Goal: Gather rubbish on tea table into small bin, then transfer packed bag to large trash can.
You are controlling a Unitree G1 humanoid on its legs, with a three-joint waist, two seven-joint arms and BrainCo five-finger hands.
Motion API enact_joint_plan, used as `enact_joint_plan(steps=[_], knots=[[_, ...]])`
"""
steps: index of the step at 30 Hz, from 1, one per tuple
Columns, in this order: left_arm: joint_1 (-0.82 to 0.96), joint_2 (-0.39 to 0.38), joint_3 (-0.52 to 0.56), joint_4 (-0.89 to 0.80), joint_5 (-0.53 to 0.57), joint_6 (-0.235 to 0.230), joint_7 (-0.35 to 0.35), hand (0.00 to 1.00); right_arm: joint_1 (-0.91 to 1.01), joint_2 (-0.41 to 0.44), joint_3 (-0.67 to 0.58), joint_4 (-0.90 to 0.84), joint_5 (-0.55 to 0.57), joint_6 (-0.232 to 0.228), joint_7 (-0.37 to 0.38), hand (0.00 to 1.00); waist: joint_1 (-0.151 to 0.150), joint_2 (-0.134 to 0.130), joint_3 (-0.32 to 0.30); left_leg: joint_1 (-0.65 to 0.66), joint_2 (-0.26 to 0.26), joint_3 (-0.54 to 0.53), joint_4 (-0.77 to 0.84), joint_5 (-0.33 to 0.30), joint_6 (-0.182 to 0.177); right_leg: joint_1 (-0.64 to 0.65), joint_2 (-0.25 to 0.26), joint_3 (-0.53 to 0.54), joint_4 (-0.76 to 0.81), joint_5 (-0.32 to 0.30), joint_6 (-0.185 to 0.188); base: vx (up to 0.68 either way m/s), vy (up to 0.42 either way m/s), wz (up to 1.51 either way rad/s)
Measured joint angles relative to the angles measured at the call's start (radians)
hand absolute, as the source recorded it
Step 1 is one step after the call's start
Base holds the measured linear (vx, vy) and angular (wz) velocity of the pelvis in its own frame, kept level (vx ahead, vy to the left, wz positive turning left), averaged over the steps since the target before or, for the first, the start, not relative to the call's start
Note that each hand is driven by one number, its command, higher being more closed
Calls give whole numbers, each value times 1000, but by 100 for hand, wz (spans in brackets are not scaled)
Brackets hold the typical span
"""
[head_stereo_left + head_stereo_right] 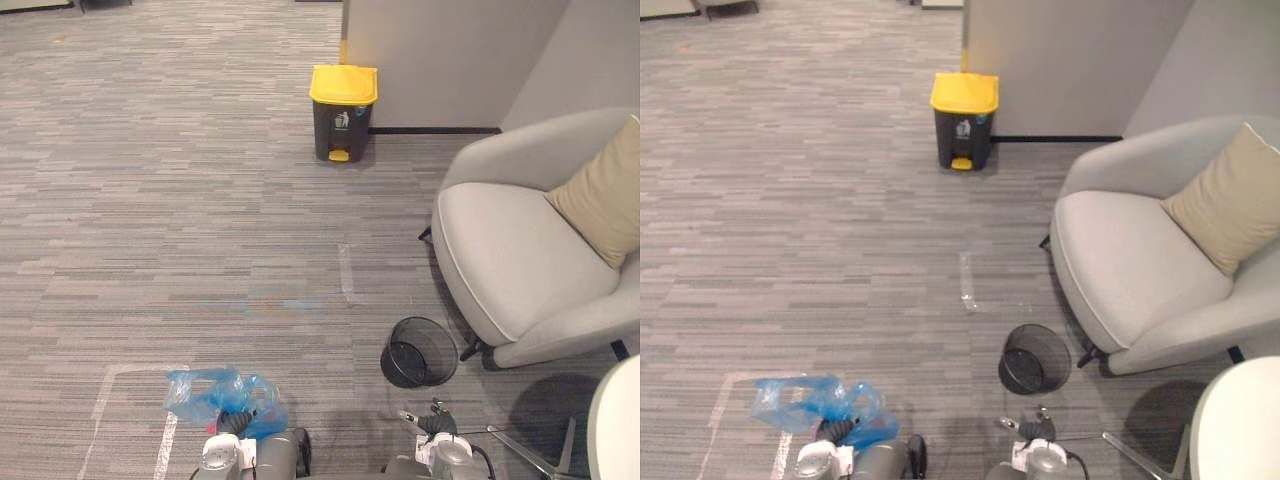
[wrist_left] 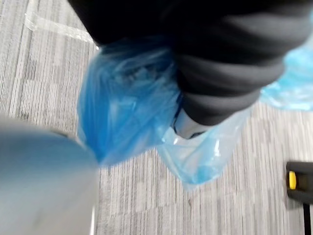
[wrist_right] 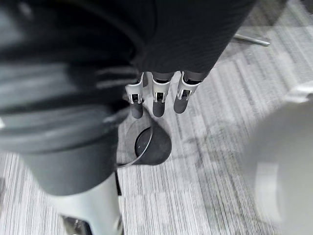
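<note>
A blue plastic bag hangs off the carpet at the lower left, bunched round my left hand. In the left wrist view the bag drapes below the hand's dark cover, and a curled silver finger shows in its folds. My right hand is at the bottom centre, its fingers straight and holding nothing. The small black mesh bin stands on the floor just ahead of it and looks bare inside. The large grey trash can with a yellow lid stands far ahead by the wall.
A grey armchair with a tan cushion takes up the right side. A white round table edge shows at the lower right. Tape marks lie on the open carpet between me and the trash can.
</note>
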Motion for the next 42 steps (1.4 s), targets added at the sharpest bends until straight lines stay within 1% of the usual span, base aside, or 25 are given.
enact_joint_plan(steps=[3,6,7,9,10,11,12,13,14,15,17,19,21,23,25,27,28,29,30,32,35,37,38,39,42], knots=[[-5,-2,6,2,0,0,0,100,-4,4,0,8,-1,1,0,0,-2,-15,7,84,-5,-23,-74,-16,0,-76,78,-72,-177,-4,-28,325,-22,19],[-12,1,5,5,0,-1,-1,100,12,-2,-19,7,-1,1,1,0,-31,-18,6,126,-21,-63,-99,-37,-20,-85,115,-75,-318,51,-119,405,-87,61],[-13,-6,15,14,1,0,-1,100,25,-3,-61,6,3,-2,3,0,-40,3,-10,169,-3,-111,-91,-65,-41,-42,135,-104,-348,95,-150,895,-179,107],[-20,-47,35,10,1,0,-2,100,23,-17,-68,0,2,0,6,0,-38,34,-14,166,19,-106,-12,-24,-84,-8,130,-150,-300,89,-168,650,-152,59],[-18,-81,63,0,1,-2,-1,100,26,-22,-57,-30,1,1,10,0,-34,71,-6,139,55,-80,152,-10,-97,4,167,-163,-311,60,-144,353,-174,18],[1,-101,86,-16,1,-2,-3,100,35,-22,-28,-54,2,2,6,0,-29,79,-5,60,109,-6,413,20,-101,105,202,-172,-449,73,-180,326,-146,-6],[9,-114,92,-36,1,-2,-3,100,37,-22,-15,-59,3,2,8,0,-19,97,-12,1,162,21,540,-12,-88,141,238,-136,-464,56,-198,253,-15,-30],[11,-115,93,-44,1,-2,-3,100,29,-17,-11,-60,3,1,7,0,-13,98,-12,-18,173,37,571,-25,-85,155,244,-125,-470,50,-197,499,10,-64],[8,-104,94,-62,0,-2,-3,100,7,-4,-7,-62,3,2,7,0,9,72,-5,-86,180,68,591,-50,-83,202,242,-93,-495,42,-202,618,-2,-66],[-5,-93,93,-82,0,-4,-3,100,-4,19,1,-71,4,2,7,0,27,44,9,-138,172,72,554,-62,-81,254,233,-61,-541,42,-202,494,-23,-64],[-15,-95,94,-100,1,-5,-2,100,-19,32,2,-77,11,1,6,0,34,29,17,-202,162,67,385,-59,-87,329,217,-28,-595,42,-201,447,74,-59],[-21,-101,93,-102,1,-6,-2,100,-20,32,-2,-77,11,2,4,0,36,29,17,-228,144,40,221,-16,-97,363,198,-10,-612,29,-179,441,168,-49],[-19,-114,81,-96,1,-11,-3,100,-13,10,-6,-71,12,3,-11,0,46,52,2,-241,130,12,10,227,-105,413,183,59,-631,-32,-100,507,301,-70],[-38,-105,81,-84,1,-12,-2,100,-6,30,-9,-76,12,7,-13,0,47,14,-15,-239,89,53,45,159,-71,408,121,92,-591,-46,-90,541,315,-37],[-43,-107,67,-83,1,-11,-2,100,10,37,-9,-79,11,7,-12,0,51,7,-17,-202,70,93,65,124,-33,360,82,126,-442,-34,-73,534,306,-21],[-41,-103,30,-83,1,-5,-2,100,21,46,-3,-78,10,8,-10,0,47,7,-13,-131,48,108,70,67,-8,291,55,148,-204,30,-3,485,265,-10],[-44,-104,17,-83,1,0,-1,100,23,46,5,-82,9,8,-9,0,44,11,-7,-55,41,111,57,29,-2,179,49,164,81,61,28,448,209,-11],[-45,-103,15,-83,1,0,-1,100,24,46,7,-84,9,8,-9,0,41,11,-5,-30,38,112,48,22,-2,151,49,160,140,59,24,515,201,-3],[-40,-106,14,-82,1,1,-1,100,35,45,9,-99,8,7,-9,0,24,16,3,50,31,106,1,8,-2,70,49,126,261,39,1,393,104,10],[-43,-108,11,-82,1,1,-1,100,52,45,10,-125,8,3,-10,0,17,23,8,129,32,98,-58,-4,-6,-21,49,49,266,18,-18,381,55,8],[-62,-100,14,-61,1,1,-1,100,50,45,4,-135,7,1,-11,0,8,19,16,256,35,95,-151,-20,-20,-120,70,-88,-48,10,-51,469,-50,6],[-63,-98,14,-59,1,1,-1,100,48,45,3,-134,7,0,-11,0,-4,20,16,302,37,85,-193,-25,-29,-133,100,-101,-203,47,-63,345,-76,22],[-63,-91,11,-57,2,-1,-2,100,38,45,1,-126,5,0,-11,0,-21,14,13,330,35,62,-213,-36,-48,-127,128,-88,-352,123,-75,522,-155,54],[-66,-80,12,-36,9,-1,-4,100,34,38,-5,-107,1,-1,-10,0,-29,9,14,358,37,24,-229,-47,-67,-112,147,-63,-388,227,-182,532,-171,46],[-74,-87,15,-16,21,-1,-3,100,11,24,-25,-99,0,0,-10,0,-26,50,16,361,85,-18,-180,-31,-95,-90,175,-97,-352,152,-202,595,-216,21]])
